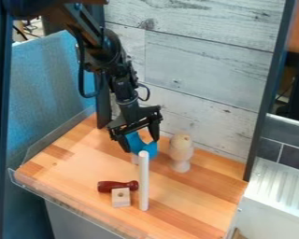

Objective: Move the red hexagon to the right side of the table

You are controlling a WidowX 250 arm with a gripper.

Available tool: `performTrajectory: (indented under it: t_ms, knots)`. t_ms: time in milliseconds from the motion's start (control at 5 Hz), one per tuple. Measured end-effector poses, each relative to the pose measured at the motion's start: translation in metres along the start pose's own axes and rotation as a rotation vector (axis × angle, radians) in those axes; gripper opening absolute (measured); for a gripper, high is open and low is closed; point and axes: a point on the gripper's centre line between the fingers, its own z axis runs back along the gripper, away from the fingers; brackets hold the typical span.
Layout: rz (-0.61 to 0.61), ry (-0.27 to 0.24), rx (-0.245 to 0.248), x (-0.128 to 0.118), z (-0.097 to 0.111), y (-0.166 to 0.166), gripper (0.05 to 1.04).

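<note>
White plank wall (202, 70) behind, blue panel (52, 88) at L side. Wood bench (71, 170) w/ clear rim (64, 201) along L + front edges. Black arm (108, 51) comes in from upper L, angled down to back half of bench. Gripper (139, 144) is at its low end, pointing down over back part, L of ctr; fingers spread wide, blue curved pc (151, 148) in the gap btwn/behind them, can't tell if touching.

Pale wood vase-like pc (181, 151) upright near back, just R of blue pc, apart from it. Long white rod (144, 184) runs top to bottom in view, mid-bench; its far end overlaps low edge of blue pc in view, contact unclear. Dark red pc (113, 186), only red thing seen, lies on its side in front L-ctr part, L of rod; looks like a handle w/ knob end toward rod, no clear hexagon shape. So task thing, if this is it, is L of ctr, not on R side. Small pale wood block (121, 197) w/ dark round spot on top sits just in front of red pc, L of rod.
</note>
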Motion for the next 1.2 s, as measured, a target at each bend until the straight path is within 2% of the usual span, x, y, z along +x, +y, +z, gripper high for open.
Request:
performTrajectory:
  t_ms: [400, 600, 800, 1000, 1200]
  knots:
    - [0.05, -0.016, 0.035, 0.0, -0.018, -0.003, 1.001]
    - [0.072, -0.015, 0.07, 0.001, -0.03, -0.001, 0.95]
    - [0.058, -0.021, 0.071, 0.003, -0.031, -0.006, 0.667]
    - [0.014, -0.01, 0.066, -0.001, -0.031, -0.005, 0.589]
    - [-0.046, 0.005, 0.02, -0.009, -0.011, -0.012, 0.589]
